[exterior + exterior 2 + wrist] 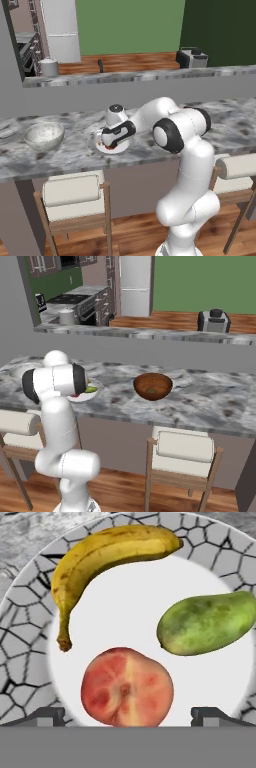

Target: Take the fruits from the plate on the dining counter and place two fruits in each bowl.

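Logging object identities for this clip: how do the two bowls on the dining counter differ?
The speckled bowl is pale grey-white; the brown bowl is dark brown. The speckled bowl sits on the arm's left side of the plate, the brown bowl on its right. Both stand upright on the dining counter, round and open, with no fruit visible inside.

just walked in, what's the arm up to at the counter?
The gripper hangs open just over the plate on the dining counter, lined up on the red fruit. The banana and green fruit lie beside it. It grips nothing. The dark bowl looks empty; the speckled bowl holds no fruit I can see.
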{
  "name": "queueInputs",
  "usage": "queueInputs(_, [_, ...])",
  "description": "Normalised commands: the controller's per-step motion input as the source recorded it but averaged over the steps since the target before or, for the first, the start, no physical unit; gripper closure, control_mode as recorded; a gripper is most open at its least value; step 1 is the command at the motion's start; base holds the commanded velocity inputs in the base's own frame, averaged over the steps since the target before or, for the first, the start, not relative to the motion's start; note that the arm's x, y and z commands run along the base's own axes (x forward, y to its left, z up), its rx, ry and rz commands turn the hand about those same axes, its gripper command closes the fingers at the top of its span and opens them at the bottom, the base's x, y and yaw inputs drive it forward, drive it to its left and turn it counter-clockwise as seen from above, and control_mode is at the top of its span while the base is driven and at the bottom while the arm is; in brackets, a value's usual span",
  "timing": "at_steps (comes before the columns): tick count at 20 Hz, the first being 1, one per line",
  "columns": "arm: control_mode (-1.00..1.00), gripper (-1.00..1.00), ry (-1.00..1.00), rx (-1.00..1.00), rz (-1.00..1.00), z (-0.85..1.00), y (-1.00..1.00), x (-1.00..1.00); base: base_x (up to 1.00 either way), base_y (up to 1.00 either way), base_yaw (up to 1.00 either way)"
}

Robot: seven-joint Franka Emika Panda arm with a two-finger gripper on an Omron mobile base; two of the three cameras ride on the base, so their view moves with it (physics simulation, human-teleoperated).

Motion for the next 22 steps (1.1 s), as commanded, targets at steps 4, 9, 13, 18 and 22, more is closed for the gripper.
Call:
queueInputs(4, [-1.00,-1.00,0.00,0.00,0.00,-0.18,0.00,0.12,0.00,0.00,0.00])
queueInputs(9, [-1.00,-1.00,0.00,0.00,0.00,-0.19,0.00,0.10,0.00,0.00,0.00])
queueInputs(13, [-1.00,-1.00,0.00,0.00,0.00,-0.14,0.00,0.09,0.00,0.00,0.00])
queueInputs(18, [-1.00,1.00,0.00,0.00,0.00,0.00,0.00,0.01,0.00,0.00,0.00])
queueInputs(22, [-1.00,1.00,-0.05,0.00,0.01,0.03,0.00,-0.01,0.00,0.00,0.00])
